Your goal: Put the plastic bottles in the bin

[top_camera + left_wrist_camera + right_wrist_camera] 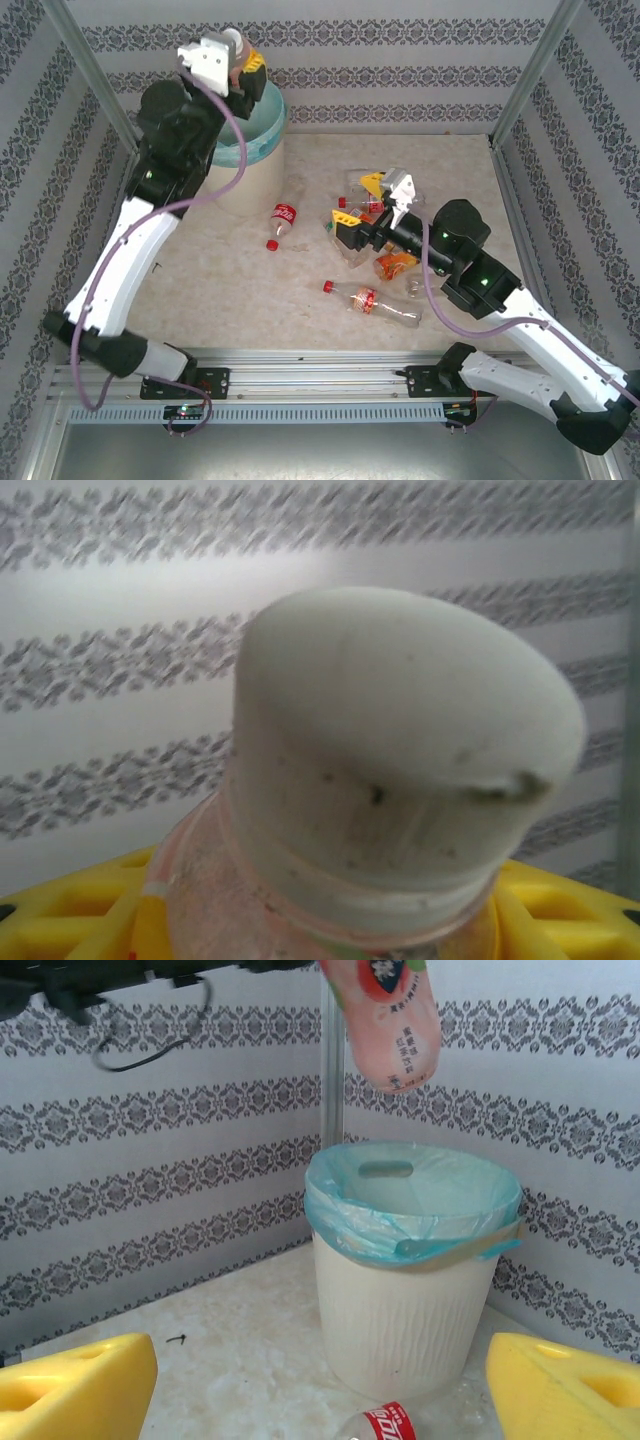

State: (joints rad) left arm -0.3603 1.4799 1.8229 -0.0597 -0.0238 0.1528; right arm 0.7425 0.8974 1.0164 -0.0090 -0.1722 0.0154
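Probably a lab test cell: wallpapered panels [400,40], aluminium frame posts [537,70].

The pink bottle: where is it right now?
The pink bottle hangs above the bin, at the far left of the top view, held by the left gripper.

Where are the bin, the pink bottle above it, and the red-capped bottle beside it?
bin [400,1330], right wrist view, cream wall.
pink bottle [388,1030], right wrist view, lower body.
red-capped bottle [284,214], top external view, red label.
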